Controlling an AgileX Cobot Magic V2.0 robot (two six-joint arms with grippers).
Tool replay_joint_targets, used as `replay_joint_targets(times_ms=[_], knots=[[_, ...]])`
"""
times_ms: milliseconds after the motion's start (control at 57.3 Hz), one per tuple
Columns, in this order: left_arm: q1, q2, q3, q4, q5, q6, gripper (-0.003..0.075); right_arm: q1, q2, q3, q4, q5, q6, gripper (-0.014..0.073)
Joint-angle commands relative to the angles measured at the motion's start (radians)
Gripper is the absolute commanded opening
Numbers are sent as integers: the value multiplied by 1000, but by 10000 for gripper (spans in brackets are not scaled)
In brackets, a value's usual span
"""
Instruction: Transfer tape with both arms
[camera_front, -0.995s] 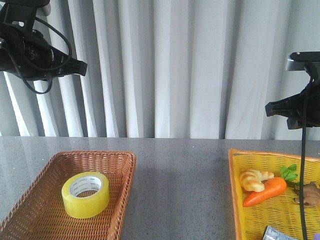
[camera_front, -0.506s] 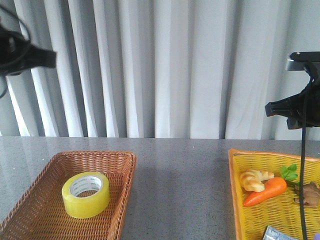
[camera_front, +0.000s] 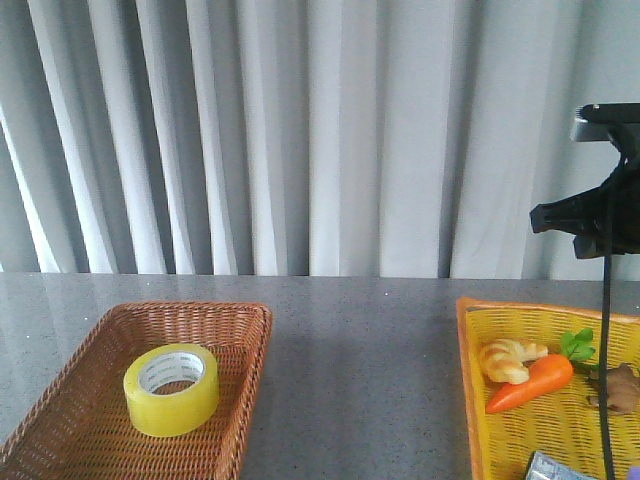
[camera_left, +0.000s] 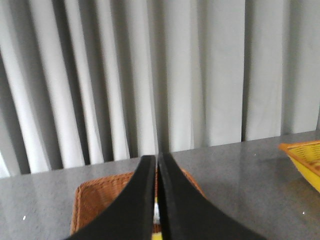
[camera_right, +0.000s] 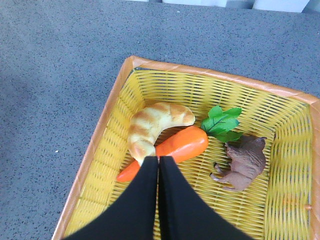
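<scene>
Front view first: the wide roll of translucent yellow packing tape with a white printed core (camera_front: 171, 389) sits flat, hole up, inside the brown woven wicker basket (camera_front: 245, 378) on the left of the grey speckled table (camera_front: 360, 370). Over on the right there's a yellow plastic-weave basket with an orange rim (camera_front: 466, 400) holding a toy croissant (camera_front: 510, 358), an orange toy carrot with green leaves (camera_front: 535, 380) and a small brown animal figure (camera_front: 620, 388). The black right arm (camera_front: 590, 215) hangs high above that basket, and the left arm isn't in this shot at all.

Left wrist view: the left gripper (camera_left: 157, 165) has its two black fingers pressed together, nothing between them, pointing toward the wicker basket with a sliver of the yellow roll peeking beside the fingers.

Right wrist view: the right gripper (camera_right: 158, 162) is also closed up tight and empty, hovering over the croissant and carrot, well apart from the tape
</scene>
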Motion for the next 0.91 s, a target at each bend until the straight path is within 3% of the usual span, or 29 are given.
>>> replay_joint_targets(times_ms=[0, 384, 611, 890], knots=[[33, -119, 103, -31, -78, 2, -5, -6, -38, -24, -3, -51, -3, -7], [179, -531, 569, -136, -160, -4, -5, -6, -38, -24, -3, -51, -3, -7], [276, -609, 566, -133, 8, 47, -5, -6, -38, -24, -3, -51, -3, -7], [278, -615, 566, -128, 56, 51, -5, -6, -38, -24, -3, -51, -3, -7]])
